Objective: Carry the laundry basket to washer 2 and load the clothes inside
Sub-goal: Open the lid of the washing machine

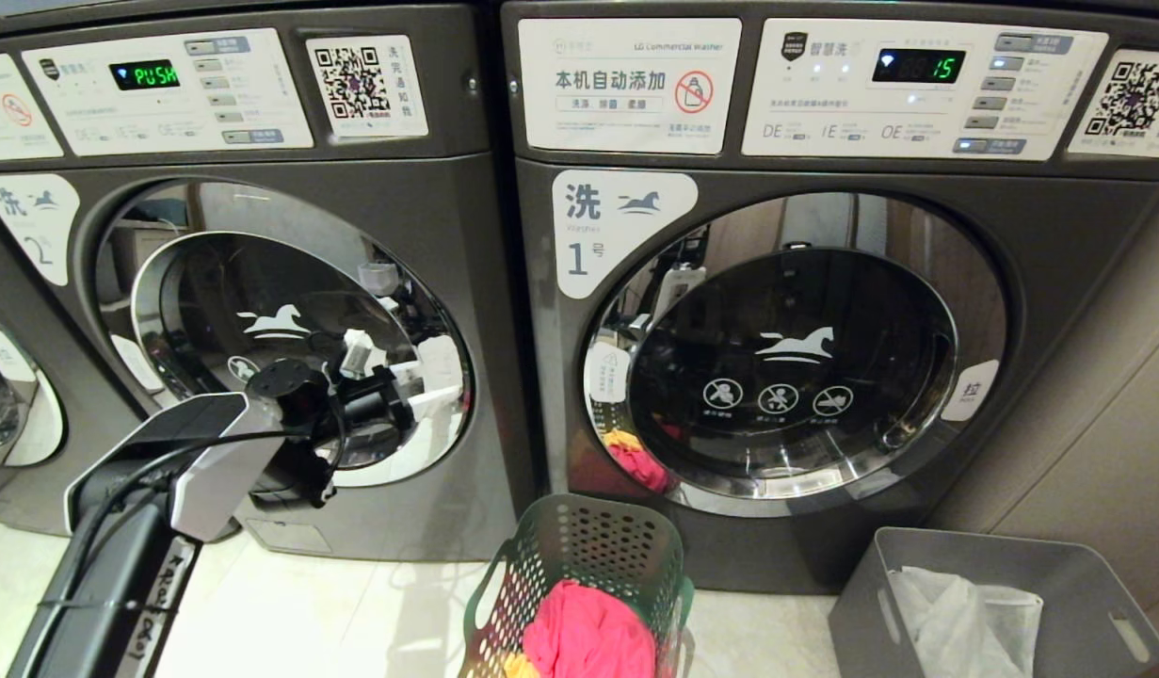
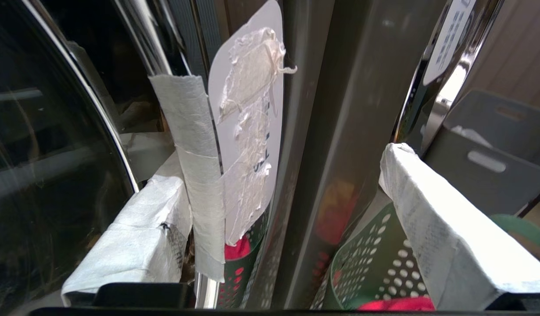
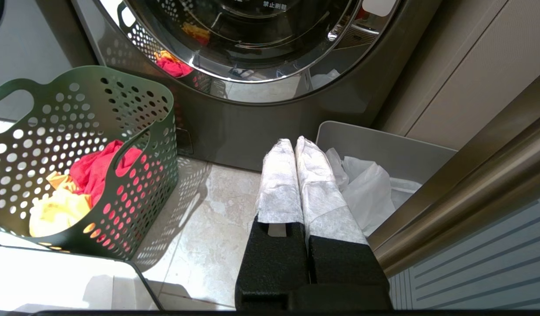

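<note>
Left gripper (image 2: pixel 291 210) spread wide at the dark grey chrome-rimmed washer 2 door (image 1: pixel 287 330).
Soft, light magenta and yellow clothes (image 3: pixel 94 175): pinch a bunched fold; right gripper (image 3: pixel 295 151) clenched, empty.

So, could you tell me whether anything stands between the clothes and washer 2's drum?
Yes: washer 2's round glass door is shut across the opening. The clothes lie in the laundry basket; the open left gripper is at the door's edge.

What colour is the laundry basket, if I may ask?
Green, with round holes; the laundry basket shows best in the right wrist view.
</note>
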